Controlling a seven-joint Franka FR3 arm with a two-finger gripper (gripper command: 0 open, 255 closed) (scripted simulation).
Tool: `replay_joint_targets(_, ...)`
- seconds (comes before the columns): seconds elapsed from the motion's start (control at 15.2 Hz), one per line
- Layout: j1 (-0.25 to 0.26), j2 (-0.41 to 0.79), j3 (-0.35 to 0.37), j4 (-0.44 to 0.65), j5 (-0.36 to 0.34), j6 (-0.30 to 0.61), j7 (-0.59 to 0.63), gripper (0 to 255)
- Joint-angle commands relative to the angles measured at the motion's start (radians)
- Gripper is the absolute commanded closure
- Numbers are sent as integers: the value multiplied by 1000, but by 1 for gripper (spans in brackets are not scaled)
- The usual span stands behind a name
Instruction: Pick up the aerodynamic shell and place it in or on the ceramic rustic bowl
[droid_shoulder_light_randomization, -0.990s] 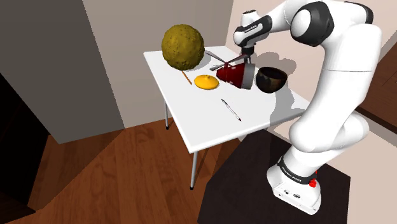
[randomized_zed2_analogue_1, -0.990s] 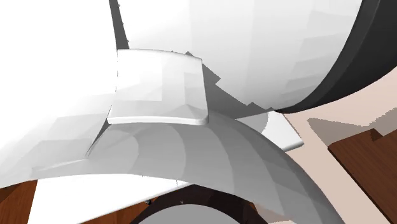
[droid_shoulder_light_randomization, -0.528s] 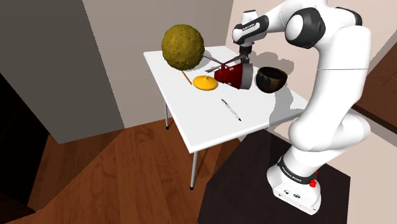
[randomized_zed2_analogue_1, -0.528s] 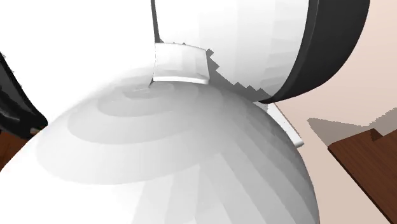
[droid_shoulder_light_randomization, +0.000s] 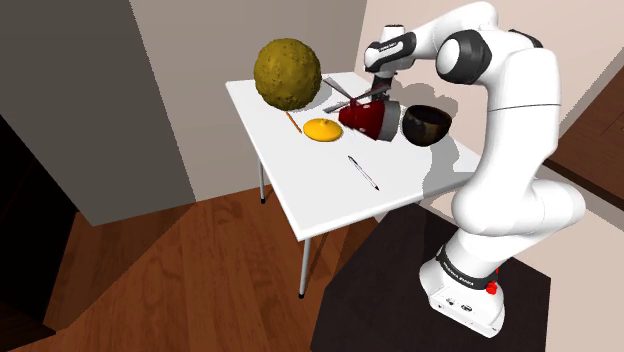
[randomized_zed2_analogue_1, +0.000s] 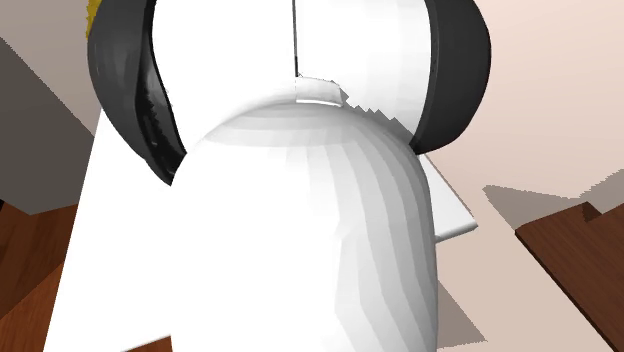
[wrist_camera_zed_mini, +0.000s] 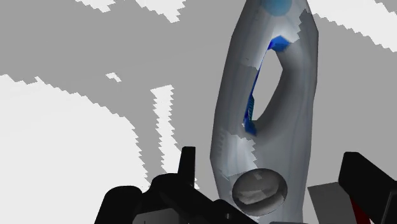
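While the white arm (droid_shoulder_light_randomization: 520, 120) was stretched over the white table (droid_shoulder_light_randomization: 300, 190), its black gripper (droid_shoulder_light_randomization: 377, 93) was held low above the table's far part in the shoulder view. A thin grey shell (droid_shoulder_light_randomization: 346, 102) was on the tabletop under the gripper, hidden from this view. A red windmill-like object with grey blades was placed at about 7 o'clock from the shell. A dark bowl (droid_shoulder_light_randomization: 425, 125) stood just beside the red object at 3 o'clock, apart from the shell. An orange disc (droid_shoulder_light_randomization: 324, 129) was laid at 8 o'clock from the red object. A big yellow-brown ball (droid_shoulder_light_randomization: 287, 73) was set at 11 o'clock from the disc, and a pen (droid_shoulder_light_randomization: 363, 172) lay at 6 o'clock from the red object.

In the wrist view the shell (wrist_camera_zed_mini: 280, 127) was shown as long and narrow, with a slot lined in blue and a round grey knob at the end nearest the gripper (wrist_camera_zed_mini: 271, 156). The jaws were spread wide. The shell lay between the fingers (wrist_camera_zed_mini: 188, 167), and neither was seen touching it.

In the second exterior view the arm's white casing (randomized_zed2_analogue_1: 300, 250) was seen close up. A table corner (randomized_zed2_analogue_1: 455, 215) and wooden floor (randomized_zed2_analogue_1: 575, 255) were visible at 3 o'clock from it.
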Motion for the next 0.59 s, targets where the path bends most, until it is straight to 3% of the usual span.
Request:
replay_joint_targets(0.0,-2,9,0,-12,0,22,-2,0)
replay_joint_targets(0.53,-3,19,-1,-18,-1,37,-1,0)
